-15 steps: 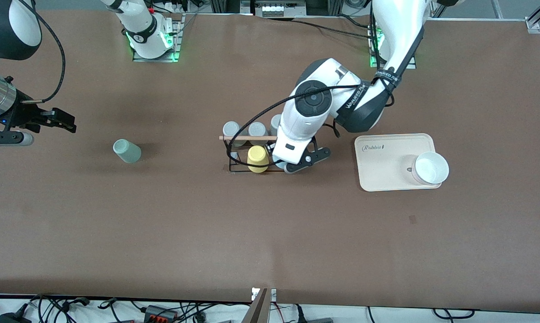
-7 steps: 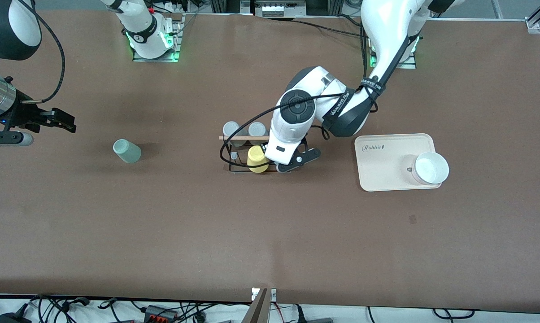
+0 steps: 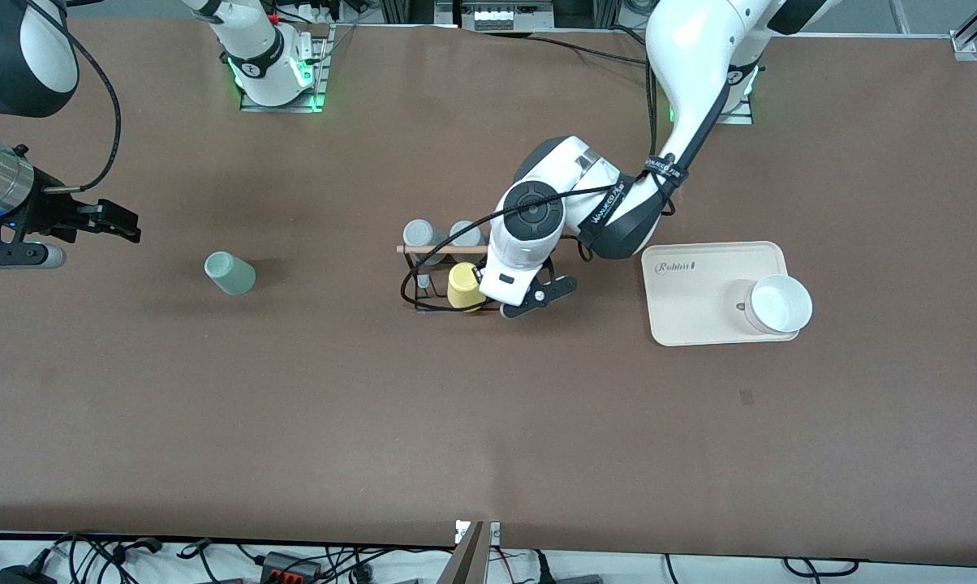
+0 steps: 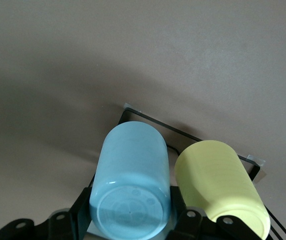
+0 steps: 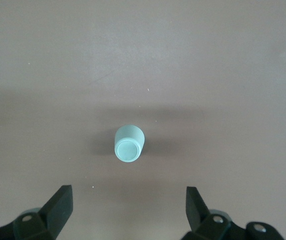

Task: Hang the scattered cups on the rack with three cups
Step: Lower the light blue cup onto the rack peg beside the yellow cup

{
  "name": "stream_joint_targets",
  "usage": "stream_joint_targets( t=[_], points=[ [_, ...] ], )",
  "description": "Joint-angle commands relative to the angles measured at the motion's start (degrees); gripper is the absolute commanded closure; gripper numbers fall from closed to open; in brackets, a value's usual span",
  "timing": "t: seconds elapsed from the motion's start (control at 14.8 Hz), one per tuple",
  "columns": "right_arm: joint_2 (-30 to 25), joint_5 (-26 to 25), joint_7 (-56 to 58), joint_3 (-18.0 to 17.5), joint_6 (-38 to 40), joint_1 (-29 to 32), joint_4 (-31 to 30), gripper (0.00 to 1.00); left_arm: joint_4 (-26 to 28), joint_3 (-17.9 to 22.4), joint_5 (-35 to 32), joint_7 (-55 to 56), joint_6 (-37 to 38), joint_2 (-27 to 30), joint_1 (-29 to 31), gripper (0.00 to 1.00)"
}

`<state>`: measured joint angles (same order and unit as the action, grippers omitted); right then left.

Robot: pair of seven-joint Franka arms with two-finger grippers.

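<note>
My left gripper [image 4: 131, 201] is shut on the light blue cup [image 4: 131, 181], base toward the camera, over the black wire rack [image 4: 147, 120]. Beside it a yellow cup [image 4: 217, 183] sits on the rack. In the front view the left gripper [image 3: 521, 302] hangs over the rack [image 3: 412, 280] next to the yellow cup [image 3: 465, 285], and the blue cup is hidden under the hand. The pale mint cup [image 3: 230, 272] lies on the table toward the right arm's end. My right gripper [image 5: 129, 201] is open above the table, apart from the mint cup [image 5: 129, 144].
Two grey cups [image 3: 418, 234] [image 3: 465, 234] show on the rack's row farther from the front camera, by the wooden rod [image 3: 433, 249]. A beige tray [image 3: 699, 304] with a white bowl [image 3: 781, 303] lies toward the left arm's end.
The left arm has carried the blue cup a little along the rack toward the yellow cup. The right arm has hardly moved and stays open.
</note>
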<state>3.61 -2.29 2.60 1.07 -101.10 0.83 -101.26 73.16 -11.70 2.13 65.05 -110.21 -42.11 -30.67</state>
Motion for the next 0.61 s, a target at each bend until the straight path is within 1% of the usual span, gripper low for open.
stream_joint_targets(
  t=[0.0,0.13,0.27,0.34,0.4,0.47,0.54],
  points=[
    [0.5,-0.7,-0.6,-0.4,0.3,0.3,0.3,0.0,-1.6,0.3,-0.7,0.7,-0.6,-1.8,-0.6,0.56],
    [0.8,-0.7,-0.7,-0.4,0.3,0.3,0.4,0.0,-1.6,0.2,-0.6,0.7,-1.0,-1.8,-0.7,0.55],
    [1.2,-0.7,-0.5,-0.4,0.4,0.1,0.3,0.0,-1.6,0.3,-0.5,0.7,-1.0,-2.1,-0.8,0.52],
    [1.2,-0.8,-0.6,-0.3,0.5,0.0,0.3,0.0,-1.6,0.2,-0.5,0.7,-1.0,-2.3,-0.8,0.46],
    [1.2,-0.8,-0.7,-0.4,0.3,0.0,0.3,0.0,-1.6,0.2,-0.5,0.7,-1.0,-2.4,-0.8,0.36],
    [1.5,-0.8,-0.7,-0.4,0.0,0.1,0.1,0.0,-1.6,0.2,-0.5,0.7,-1.0,-2.3,-0.8,0.27],
    [1.6,-0.8,-0.8,-0.4,-0.1,0.2,-0.2,0.0,-1.6,0.2,-0.5,0.7,-0.9,-1.9,-0.7,0.25]
  ],
)
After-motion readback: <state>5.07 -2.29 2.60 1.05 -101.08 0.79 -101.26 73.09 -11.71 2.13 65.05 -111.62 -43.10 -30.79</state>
